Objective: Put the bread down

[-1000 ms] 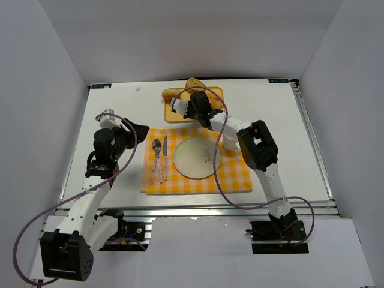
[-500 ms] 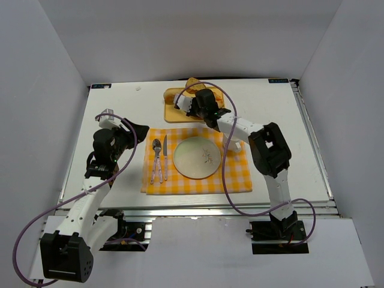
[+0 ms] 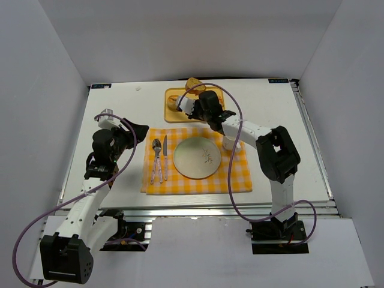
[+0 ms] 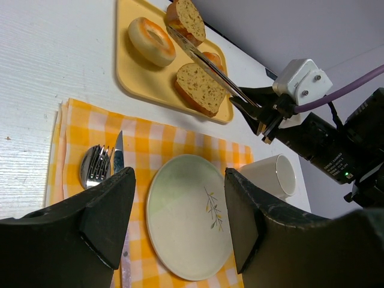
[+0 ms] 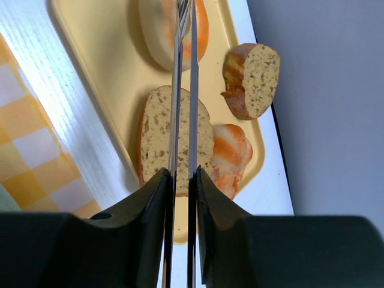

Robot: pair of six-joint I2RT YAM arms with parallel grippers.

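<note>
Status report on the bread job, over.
Left pincer open, idle. Right pincer shut on tongs, tips at the bread, unlifted on the tray. Bread slices close beside it.

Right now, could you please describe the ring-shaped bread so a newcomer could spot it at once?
Look at the yellow tray beyond the checked cloth. The bread lies at its left end, the only round golden ring with a hole; its neighbours are cut slices.
</note>
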